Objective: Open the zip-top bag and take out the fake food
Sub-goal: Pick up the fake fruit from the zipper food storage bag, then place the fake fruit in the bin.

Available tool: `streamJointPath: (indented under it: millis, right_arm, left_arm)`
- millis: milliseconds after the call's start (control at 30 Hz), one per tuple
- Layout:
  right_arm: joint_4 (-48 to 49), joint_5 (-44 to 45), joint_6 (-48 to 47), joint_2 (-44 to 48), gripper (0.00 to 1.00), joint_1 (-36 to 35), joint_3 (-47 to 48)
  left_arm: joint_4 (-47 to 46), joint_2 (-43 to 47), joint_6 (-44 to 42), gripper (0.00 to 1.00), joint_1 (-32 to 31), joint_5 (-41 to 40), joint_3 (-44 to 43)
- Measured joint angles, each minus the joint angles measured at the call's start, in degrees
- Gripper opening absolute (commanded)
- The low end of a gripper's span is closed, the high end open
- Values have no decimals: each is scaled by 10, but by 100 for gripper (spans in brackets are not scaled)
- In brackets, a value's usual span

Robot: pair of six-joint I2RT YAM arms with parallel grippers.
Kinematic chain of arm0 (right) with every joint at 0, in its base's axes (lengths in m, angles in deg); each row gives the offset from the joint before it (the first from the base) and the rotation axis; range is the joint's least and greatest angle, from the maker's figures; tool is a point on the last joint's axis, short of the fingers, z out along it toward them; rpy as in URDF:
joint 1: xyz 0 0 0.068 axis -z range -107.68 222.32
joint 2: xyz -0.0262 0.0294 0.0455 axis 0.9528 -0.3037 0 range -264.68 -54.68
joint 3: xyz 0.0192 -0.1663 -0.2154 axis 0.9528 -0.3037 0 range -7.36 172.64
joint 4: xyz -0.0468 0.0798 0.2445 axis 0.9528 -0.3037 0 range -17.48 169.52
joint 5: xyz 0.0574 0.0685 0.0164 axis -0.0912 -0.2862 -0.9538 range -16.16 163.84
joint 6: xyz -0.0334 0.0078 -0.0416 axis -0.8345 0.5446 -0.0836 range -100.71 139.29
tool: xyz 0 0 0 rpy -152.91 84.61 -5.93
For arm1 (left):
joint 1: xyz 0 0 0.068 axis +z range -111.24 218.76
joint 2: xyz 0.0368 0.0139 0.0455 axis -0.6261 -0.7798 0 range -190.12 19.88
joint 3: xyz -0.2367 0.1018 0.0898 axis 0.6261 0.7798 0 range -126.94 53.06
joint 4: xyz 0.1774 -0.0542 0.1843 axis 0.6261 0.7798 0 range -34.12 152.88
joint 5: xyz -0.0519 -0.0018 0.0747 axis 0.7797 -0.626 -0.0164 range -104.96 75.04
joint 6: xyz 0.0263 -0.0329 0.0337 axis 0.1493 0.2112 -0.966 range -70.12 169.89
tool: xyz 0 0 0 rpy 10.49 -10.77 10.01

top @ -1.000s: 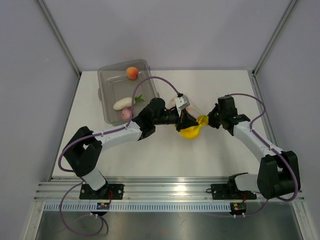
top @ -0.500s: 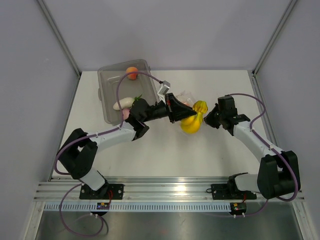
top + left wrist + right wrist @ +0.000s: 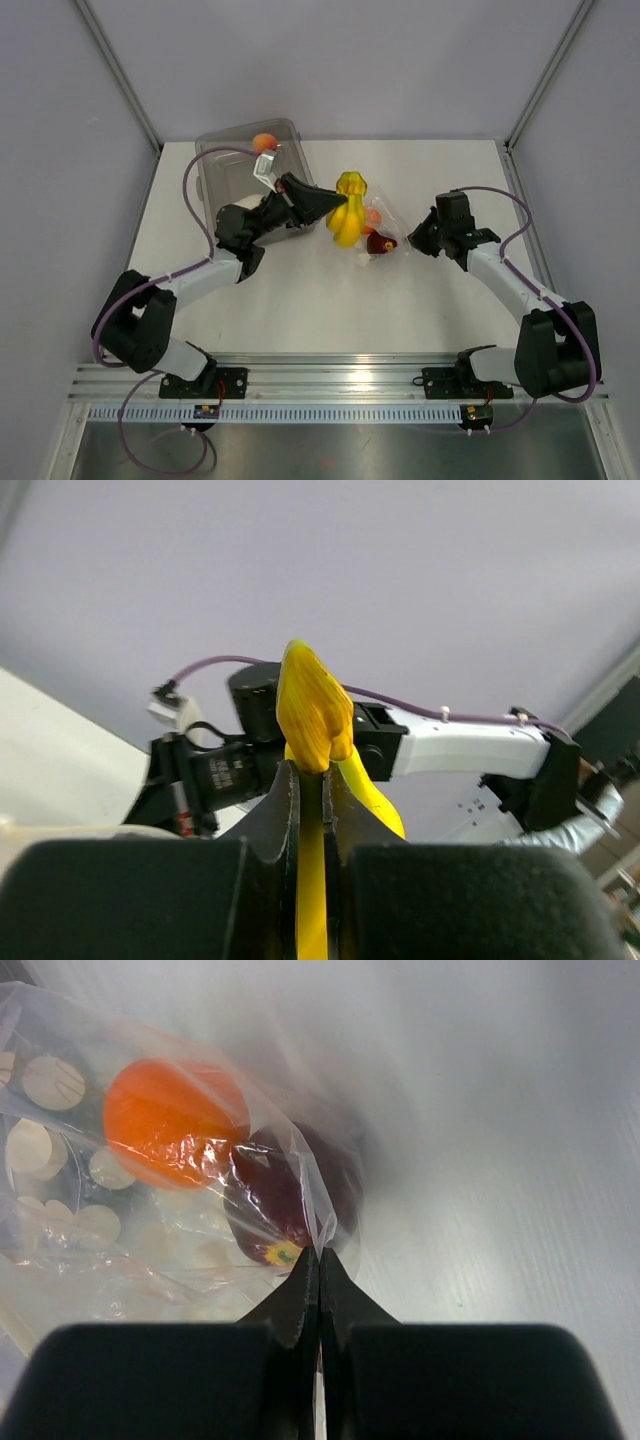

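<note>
My left gripper (image 3: pixel 328 209) is shut on the yellow banana bunch (image 3: pixel 347 208) and holds it in the air, left of the zip-top bag (image 3: pixel 375 232); the banana bunch shows in the middle of the left wrist view (image 3: pixel 312 712). My right gripper (image 3: pixel 412 241) is shut on the film edge of the zip-top bag (image 3: pixel 325 1222). Inside the bag lie an orange (image 3: pixel 172 1122) and a dark red apple (image 3: pixel 282 1197); both also show from above, the orange (image 3: pixel 373 214) and the apple (image 3: pixel 379 243). A peach (image 3: pixel 264 145) lies in the tub.
A rigid clear-grey tub (image 3: pixel 215 160) stands at the back left, under my left arm. The white table (image 3: pixel 330 310) is walled on three sides. The arm bases sit on a metal rail at the near edge.
My left gripper has pulled the banana bunch out of the bag, up and to the left toward the tub. The bag has slumped flat, showing the orange and apple. My right gripper kept its hold.
</note>
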Motion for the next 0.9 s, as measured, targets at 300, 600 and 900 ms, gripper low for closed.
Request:
streamJointPath:
  millis: [300, 600, 900]
  right_arm:
    - [0, 0, 0, 0, 0, 0, 0]
    - [0, 0, 0, 0, 0, 0, 0]
    - [0, 0, 0, 0, 0, 0, 0]
  left_arm:
    - [104, 207, -109, 0, 49, -211, 141]
    - [214, 241, -230, 0, 49, -476, 152]
    - [238, 101, -310, 0, 59, -583, 130]
